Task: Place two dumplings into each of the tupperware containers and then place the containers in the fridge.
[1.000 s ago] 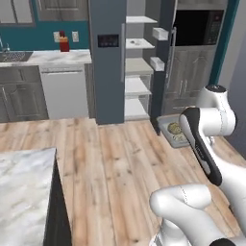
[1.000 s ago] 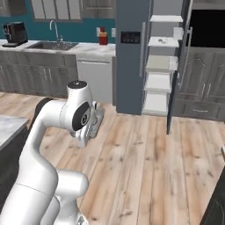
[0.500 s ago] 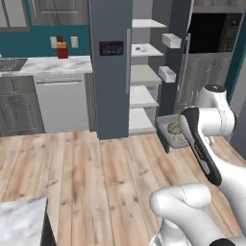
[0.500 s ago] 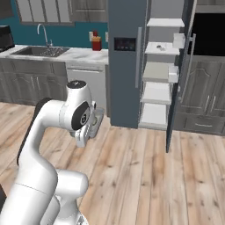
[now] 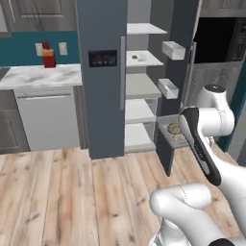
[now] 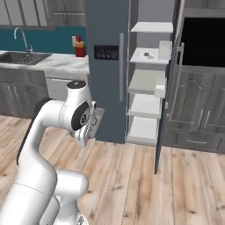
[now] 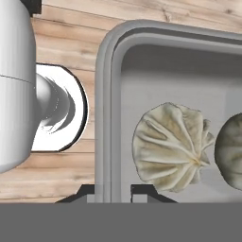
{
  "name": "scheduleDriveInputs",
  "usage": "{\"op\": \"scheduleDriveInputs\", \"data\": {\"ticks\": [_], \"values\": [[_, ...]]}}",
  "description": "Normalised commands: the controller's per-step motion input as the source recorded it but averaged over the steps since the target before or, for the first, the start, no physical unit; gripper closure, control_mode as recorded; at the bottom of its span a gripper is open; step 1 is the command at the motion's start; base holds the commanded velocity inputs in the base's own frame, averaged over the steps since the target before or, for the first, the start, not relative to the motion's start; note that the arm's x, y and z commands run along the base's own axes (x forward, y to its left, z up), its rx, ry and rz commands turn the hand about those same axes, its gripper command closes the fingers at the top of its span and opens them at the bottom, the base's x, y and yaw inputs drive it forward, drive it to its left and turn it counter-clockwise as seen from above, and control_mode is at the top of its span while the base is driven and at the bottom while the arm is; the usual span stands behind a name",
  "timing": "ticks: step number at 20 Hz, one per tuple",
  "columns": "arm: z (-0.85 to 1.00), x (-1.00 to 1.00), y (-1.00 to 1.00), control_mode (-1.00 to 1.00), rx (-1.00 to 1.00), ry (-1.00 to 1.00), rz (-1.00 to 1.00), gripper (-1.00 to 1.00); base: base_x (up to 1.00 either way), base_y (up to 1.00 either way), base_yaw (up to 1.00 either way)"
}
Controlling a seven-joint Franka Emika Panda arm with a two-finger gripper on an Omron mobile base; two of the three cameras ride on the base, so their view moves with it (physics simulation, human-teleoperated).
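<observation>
Carrying a filled container (image 7: 111, 90) toward the open fridge (image 5: 103, 91).
From where I stand, the end effector (image 7: 116, 193) pinches the container's rim at a corner, two dumplings (image 7: 171, 147) resting inside, so the tray should stay level and go in slowly, sliding flat onto a free white shelf (image 5: 140, 87) well clear of the door edge. The hand view shows the pinch on the rim and both dumplings up close above the wooden floor (image 7: 66, 52); the left base view shows the tray held out beside the arm near the lower shelves, and another container (image 6: 145, 55) already on an upper shelf.
</observation>
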Motion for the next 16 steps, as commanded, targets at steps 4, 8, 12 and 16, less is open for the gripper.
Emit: {"op": "scheduleDriveInputs", "data": {"ticks": [4, 8, 12, 16], "values": [[0.00, 0.00, 0.00, 1.00, 0.00, 0.00, 0.00, 1.00, 1.00, -0.07, -0.01], [0.00, 0.00, 0.00, 1.00, 0.00, 0.00, 0.00, 1.00, 1.00, -0.01, 0.00], [0.00, 0.00, 0.00, 1.00, 0.00, 0.00, 0.00, 1.00, 1.00, -0.24, -0.01], [0.00, 0.00, 0.00, 1.00, 0.00, 0.00, 0.00, 1.00, 1.00, -0.45, -0.05]]}}
